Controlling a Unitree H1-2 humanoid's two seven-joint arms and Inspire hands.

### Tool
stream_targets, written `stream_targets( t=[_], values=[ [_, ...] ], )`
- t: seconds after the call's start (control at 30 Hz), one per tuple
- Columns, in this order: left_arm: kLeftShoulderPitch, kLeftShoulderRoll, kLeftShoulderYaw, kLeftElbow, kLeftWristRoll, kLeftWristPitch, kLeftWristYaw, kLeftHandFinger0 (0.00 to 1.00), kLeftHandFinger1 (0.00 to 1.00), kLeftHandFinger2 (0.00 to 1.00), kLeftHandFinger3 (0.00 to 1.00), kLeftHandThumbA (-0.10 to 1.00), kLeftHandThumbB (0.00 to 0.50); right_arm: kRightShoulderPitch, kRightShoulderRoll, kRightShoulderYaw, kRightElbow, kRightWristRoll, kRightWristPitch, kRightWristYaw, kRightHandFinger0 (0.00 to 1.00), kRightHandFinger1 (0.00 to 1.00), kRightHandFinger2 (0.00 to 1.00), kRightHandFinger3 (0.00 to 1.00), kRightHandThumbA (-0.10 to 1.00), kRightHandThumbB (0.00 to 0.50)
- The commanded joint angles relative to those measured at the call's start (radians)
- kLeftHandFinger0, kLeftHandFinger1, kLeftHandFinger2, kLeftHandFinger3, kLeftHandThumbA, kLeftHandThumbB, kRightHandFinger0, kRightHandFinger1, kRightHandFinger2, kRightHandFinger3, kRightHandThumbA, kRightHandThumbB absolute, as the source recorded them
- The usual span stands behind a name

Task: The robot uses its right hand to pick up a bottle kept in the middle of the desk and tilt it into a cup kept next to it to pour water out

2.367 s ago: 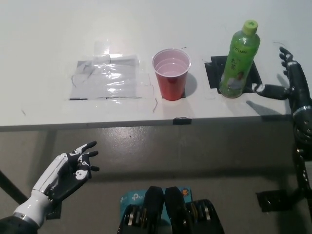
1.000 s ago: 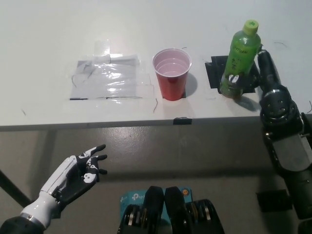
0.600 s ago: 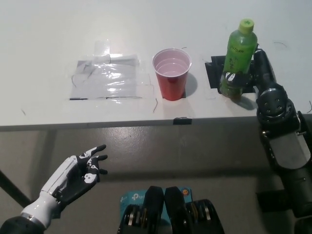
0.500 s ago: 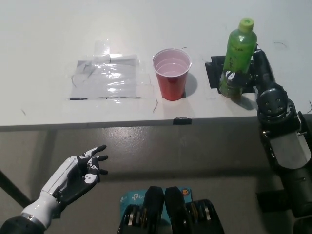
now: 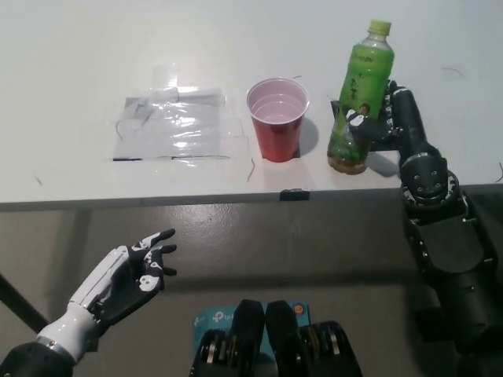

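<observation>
Bottle (image 5: 357, 98), green with its cap on, is sitting in the grip of the right robot hand (image 5: 376, 126), just beside the red cup (image 5: 277, 119) and leaning a little with its cap away from the cup. The black fingers are wrapping its lower half, likely so the neck is staying free for tipping toward the cup's open mouth. Whether its base is touching the white surface (image 5: 94, 47) is hard to tell. The black forearm is reaching up from the lower right, wrist bent toward the cup. The left robot hand (image 5: 126, 271) is resting below the surface edge, fingers spread, holding nothing
</observation>
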Motion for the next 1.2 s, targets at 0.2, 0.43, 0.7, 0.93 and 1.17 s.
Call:
stream_targets(
  t=[0.2,0.43,0.7,0.93,1.17],
  values=[
    [-0.017,0.01,-0.008,-0.01,0.01,-0.009,-0.015,0.78,0.94,1.0,1.0,0.67,0.113,-0.054,-0.052,0.026,0.012,-0.023,-0.165,-0.003,0.0,0.0,0.01,0.17,-0.1,0.0],
    [-0.019,0.018,0.002,-0.018,0.005,0.014,-0.013,0.8,0.97,1.0,1.0,0.68,0.15,-0.062,-0.194,0.129,-0.055,-0.121,-0.162,0.041,0.0,0.1,0.25,0.21,-0.1,0.0],
    [-0.023,0.022,0.003,-0.015,0.008,-0.005,-0.018,0.79,0.94,1.0,1.0,0.69,0.117,-0.085,-0.317,0.241,-0.122,-0.232,-0.188,0.062,0.0,0.01,0.16,0.3,-0.1,0.002],
    [-0.024,0.025,0.002,-0.018,0.011,0.006,-0.018,0.79,0.94,1.0,1.0,0.69,0.12,-0.107,-0.354,0.383,-0.112,-0.385,-0.261,0.024,0.0,0.01,0.17,0.33,-0.1,0.02],
    [-0.022,0.028,0.003,-0.023,0.006,0.011,-0.021,0.8,0.96,1.0,1.0,0.69,0.114,-0.143,-0.352,0.468,-0.127,-0.481,-0.301,0.017,0.0,0.0,0.16,0.37,-0.1,0.113]
  ],
)
